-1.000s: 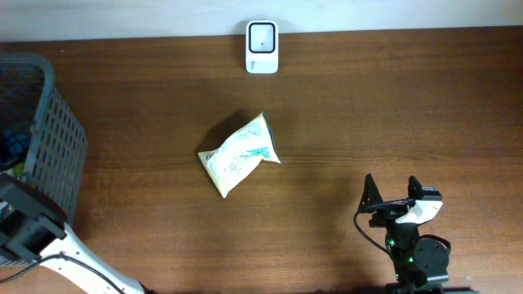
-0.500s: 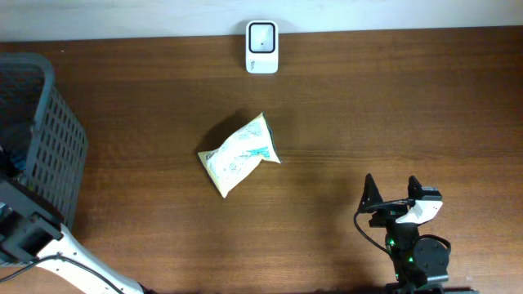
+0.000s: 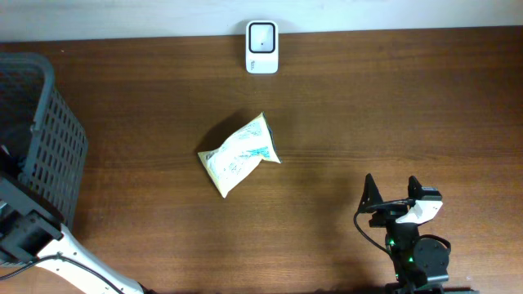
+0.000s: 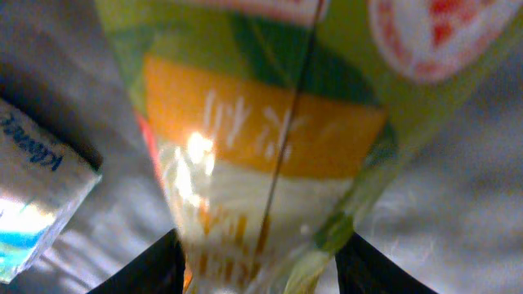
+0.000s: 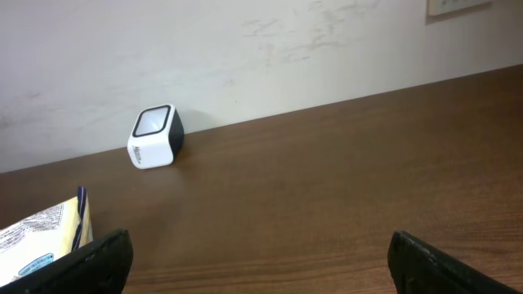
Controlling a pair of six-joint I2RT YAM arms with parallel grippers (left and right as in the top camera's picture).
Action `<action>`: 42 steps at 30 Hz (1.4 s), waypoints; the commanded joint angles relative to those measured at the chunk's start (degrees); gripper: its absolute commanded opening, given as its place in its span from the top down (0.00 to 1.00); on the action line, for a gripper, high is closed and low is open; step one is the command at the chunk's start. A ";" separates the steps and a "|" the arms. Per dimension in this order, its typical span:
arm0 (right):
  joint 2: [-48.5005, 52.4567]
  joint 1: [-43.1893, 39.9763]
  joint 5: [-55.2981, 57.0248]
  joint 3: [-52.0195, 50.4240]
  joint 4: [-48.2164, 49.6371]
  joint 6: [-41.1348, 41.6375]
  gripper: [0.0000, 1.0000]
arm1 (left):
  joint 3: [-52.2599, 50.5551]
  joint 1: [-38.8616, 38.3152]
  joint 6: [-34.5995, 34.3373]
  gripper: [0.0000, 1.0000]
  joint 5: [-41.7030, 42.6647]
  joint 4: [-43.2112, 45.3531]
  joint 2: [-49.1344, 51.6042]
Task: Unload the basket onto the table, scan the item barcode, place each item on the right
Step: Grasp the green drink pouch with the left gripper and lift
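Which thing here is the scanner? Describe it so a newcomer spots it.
On the brown wooden table, look along the far edge by the pale wall. Near its middle stands the scanner, a small white box with a dark square window, unlike the crumpled, printed snack bag lying mid-table.

Your table (image 3: 409,106) layout
Scanner (image 3: 262,47) top centre, bag (image 3: 238,154) below it mid-frame, basket (image 3: 49,139) at your frame's left edge.

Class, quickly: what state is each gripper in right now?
Left gripper: jaws around a green packet; grip cannot be told.
Right gripper: open, empty.
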 commanded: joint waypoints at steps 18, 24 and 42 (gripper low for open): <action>-0.37 -0.26 -0.13 -0.42 -0.22 0.44 0.01 | -2.45 0.24 -0.39 1.00 0.70 1.68 0.50; -0.37 -0.26 -0.13 -0.42 -0.22 0.44 0.02 | 1.60 0.02 -0.42 1.00 5.99 -2.67 -0.20; -0.37 -0.26 -0.13 -0.42 -0.22 0.44 0.01 | 20.22 -17.27 -0.39 1.00 13.11 -11.17 -20.35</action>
